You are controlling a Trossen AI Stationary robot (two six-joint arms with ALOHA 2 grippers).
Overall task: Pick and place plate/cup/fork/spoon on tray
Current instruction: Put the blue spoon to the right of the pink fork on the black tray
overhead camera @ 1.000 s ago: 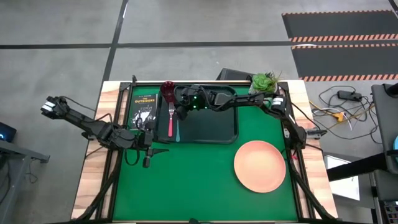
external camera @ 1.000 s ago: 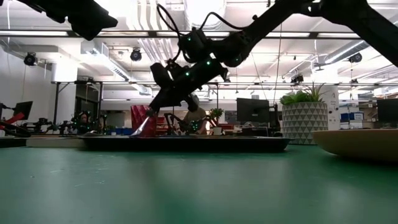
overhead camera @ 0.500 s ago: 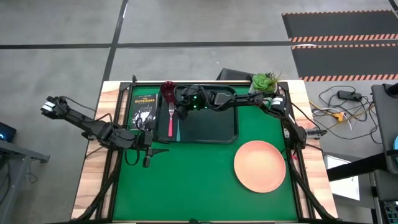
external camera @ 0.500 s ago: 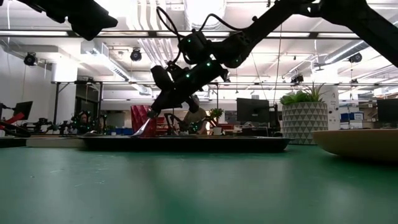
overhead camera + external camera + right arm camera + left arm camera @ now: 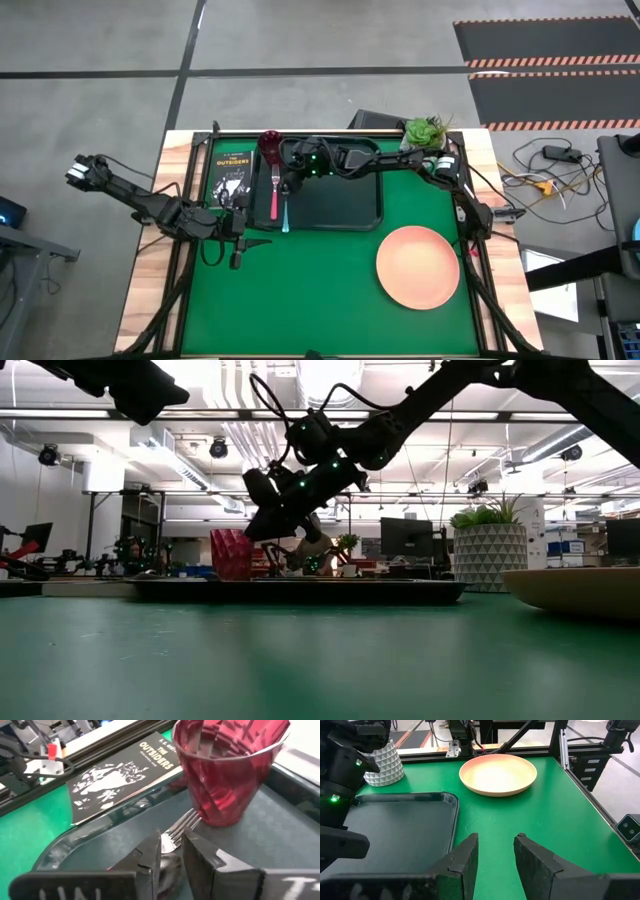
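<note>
Green counter (image 5: 320, 290), industrial room behind, monitors in back. Red cup (image 5: 270, 143), pink-handled fork (image 5: 274, 196), blue-handled spoon (image 5: 285, 212) all on dark tray (image 5: 350, 212). Peach plate (image 5: 417, 266) off-tray on counter. Right gripper (image 5: 170, 851) over spoon, jaws slightly parted, gripping nothing. Left gripper (image 5: 495, 852) beside tray, jaws released.

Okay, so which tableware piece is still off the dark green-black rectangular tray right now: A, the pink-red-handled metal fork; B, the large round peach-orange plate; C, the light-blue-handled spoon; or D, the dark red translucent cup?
B: the peach-orange plate sits on the green mat, apart from the tray, while the cup, fork and spoon lie on the tray's left end.
</note>
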